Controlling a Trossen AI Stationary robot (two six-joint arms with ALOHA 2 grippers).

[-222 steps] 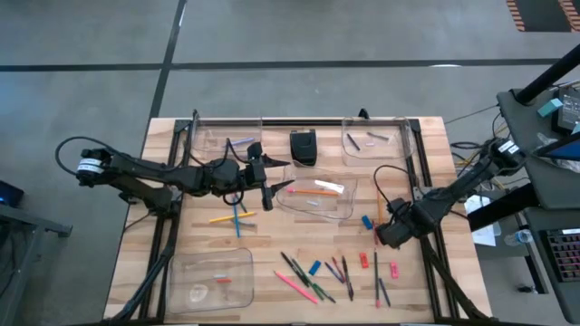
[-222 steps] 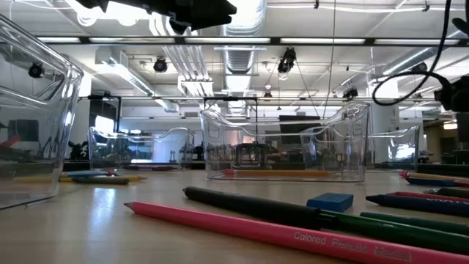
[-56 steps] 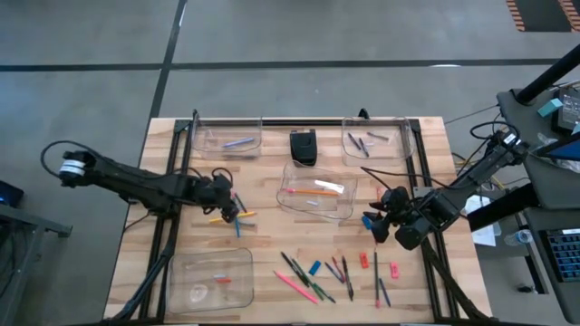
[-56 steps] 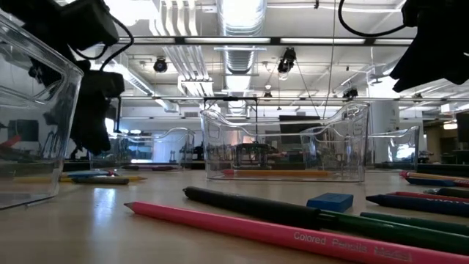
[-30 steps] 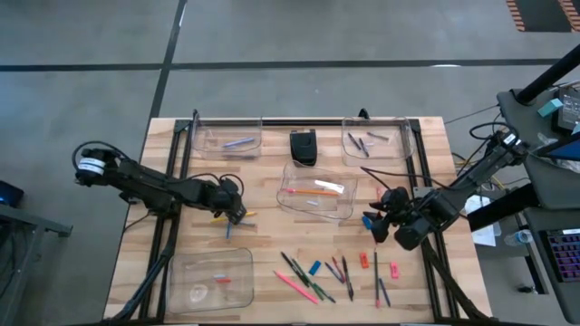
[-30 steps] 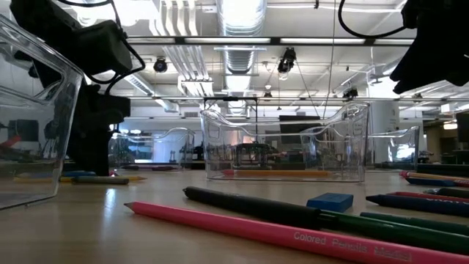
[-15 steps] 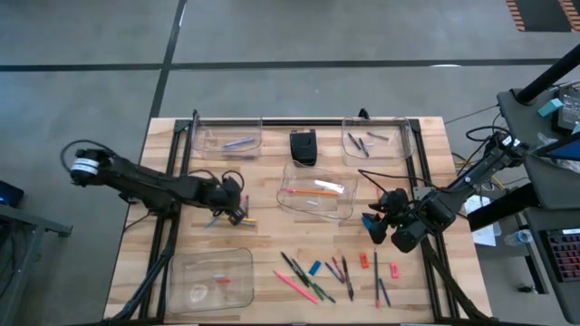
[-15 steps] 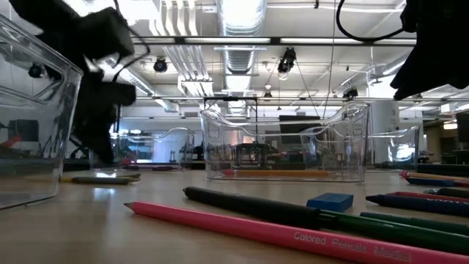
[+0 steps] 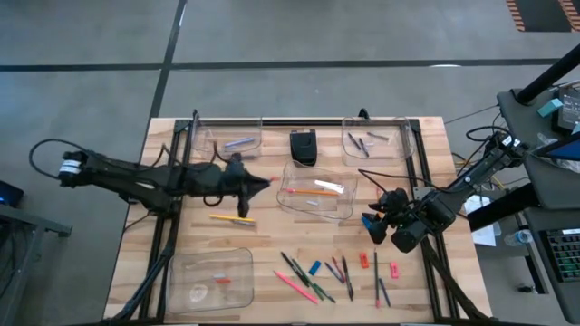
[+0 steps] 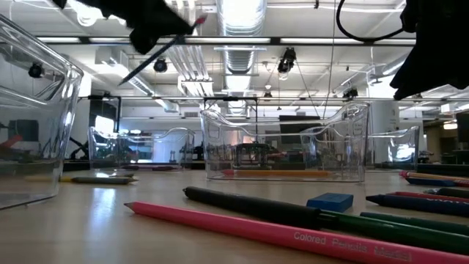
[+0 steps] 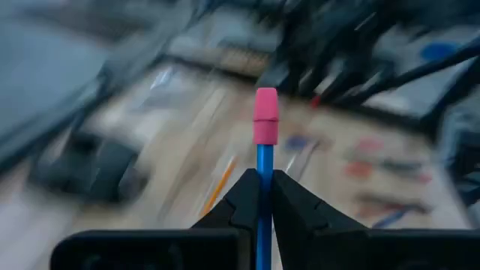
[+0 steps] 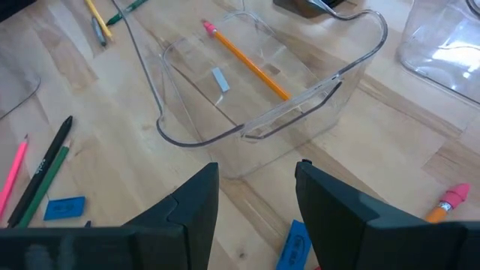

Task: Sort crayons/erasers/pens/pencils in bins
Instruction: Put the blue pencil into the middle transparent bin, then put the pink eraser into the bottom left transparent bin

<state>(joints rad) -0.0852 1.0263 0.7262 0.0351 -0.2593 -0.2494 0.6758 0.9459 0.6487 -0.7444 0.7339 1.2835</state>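
My left gripper (image 9: 248, 185) hangs over the table's left half, between the far-left bin (image 9: 227, 139) and the middle bin (image 9: 317, 192). It is shut on a blue pencil (image 11: 263, 161) with a pink rubber end (image 9: 269, 179). In the low view the pencil (image 10: 150, 60) slants high above the table. The middle bin holds an orange pencil (image 12: 247, 61). My right gripper (image 12: 255, 202) waits open just right of that bin, above a blue eraser (image 12: 295, 244). More pencils, crayons and erasers (image 9: 331, 270) lie loose near the front edge. My left gripper pinches the blue pencil's shaft (image 11: 263, 174) between its two fingertips (image 11: 244, 196). The fingers point nearly level toward the table's right, and the pink rubber end (image 11: 265, 124) sticks out ahead of them. The pencil is lifted clear of the table and slants, rubber end up.
A yellow pencil (image 9: 231, 218) lies on the wood near my left gripper. A small black box (image 9: 304, 147) stands at the far middle, another bin (image 9: 373, 140) at the far right and one (image 9: 211, 279) at the near left.
My left gripper has shut on the blue pencil on the table, then risen and tipped from pointing down to nearly level, drifting toward the far edge and the middle bin. The pencil has come off the wood and hangs clear. The yellow pencil stays where it lay.
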